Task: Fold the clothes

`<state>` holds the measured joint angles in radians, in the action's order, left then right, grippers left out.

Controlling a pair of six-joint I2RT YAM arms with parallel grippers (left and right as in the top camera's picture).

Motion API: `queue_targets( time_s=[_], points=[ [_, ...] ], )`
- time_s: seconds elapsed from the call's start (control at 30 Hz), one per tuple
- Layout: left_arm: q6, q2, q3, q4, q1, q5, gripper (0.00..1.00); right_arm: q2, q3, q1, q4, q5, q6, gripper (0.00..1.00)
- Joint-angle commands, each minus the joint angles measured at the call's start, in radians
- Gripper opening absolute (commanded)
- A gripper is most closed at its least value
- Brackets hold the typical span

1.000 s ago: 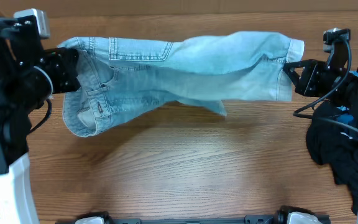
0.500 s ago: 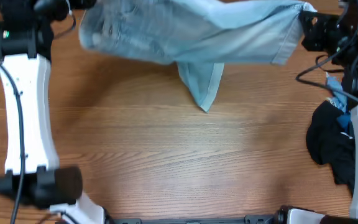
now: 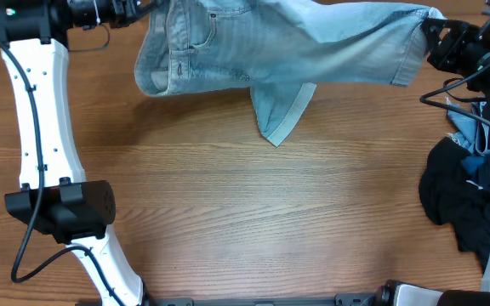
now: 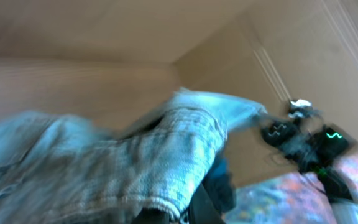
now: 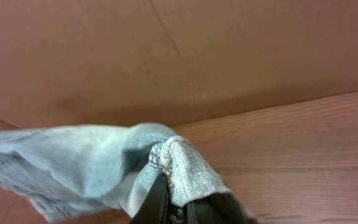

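- You hold the jeans stretched between both arms, above the far side of the table, with one leg hem drooping.
- Your left gripper is clamped on the waist end.
- Your right gripper is pinched tight on a leg hem.
- Black cloth sits heaped at your right.

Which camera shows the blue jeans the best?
The overhead camera. It shows the jeans almost whole, stretched between the left gripper and the right gripper, one leg end hanging down. The left wrist view shows only blurry denim; the right wrist view shows only a pinched bunch of fabric.
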<state>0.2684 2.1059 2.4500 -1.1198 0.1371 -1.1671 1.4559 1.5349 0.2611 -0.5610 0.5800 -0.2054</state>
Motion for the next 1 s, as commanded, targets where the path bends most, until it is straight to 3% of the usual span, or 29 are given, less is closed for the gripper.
queue_targets(
  time_s=[0.0, 0.07, 0.13, 0.33, 0.53, 0.73, 0.9, 0.97],
  points=[
    [-0.31, -0.151, 0.022, -0.185, -0.024, 0.418, 0.04, -0.082, 0.017, 0.002, -0.007, 0.025, 0.0, 0.04],
    [-0.333, -0.263, 0.022, -0.251, -0.062, 0.648, 0.04, -0.152, 0.017, 0.002, -0.028, 0.024, -0.001, 0.04],
    [-0.319, -0.389, 0.022, -0.272, -0.089, 0.755, 0.04, -0.242, 0.017, 0.002, -0.065, 0.024, -0.001, 0.04],
    [-0.244, -0.722, 0.022, -0.295, -0.092, 0.861, 0.04, -0.519, 0.041, 0.003, -0.217, -0.064, -0.005, 0.04],
    [-0.229, -0.857, 0.023, -0.414, -0.092, 0.957, 0.04, -0.553, 0.21, 0.003, -0.39, -0.071, -0.005, 0.04],
    [-0.227, -0.706, 0.022, -0.479, -0.092, 1.117, 0.04, -0.401, 0.212, 0.003, -0.501, -0.07, -0.005, 0.04],
    [-0.227, -0.348, 0.022, -0.357, -0.092, 1.141, 0.05, 0.005, 0.212, -0.018, -0.459, 0.025, 0.058, 0.04],
    [-0.227, -0.222, 0.022, -0.26, -0.092, 1.141, 0.25, 0.143, 0.212, -0.05, -0.372, 0.029, 0.101, 0.05]
  ],
)
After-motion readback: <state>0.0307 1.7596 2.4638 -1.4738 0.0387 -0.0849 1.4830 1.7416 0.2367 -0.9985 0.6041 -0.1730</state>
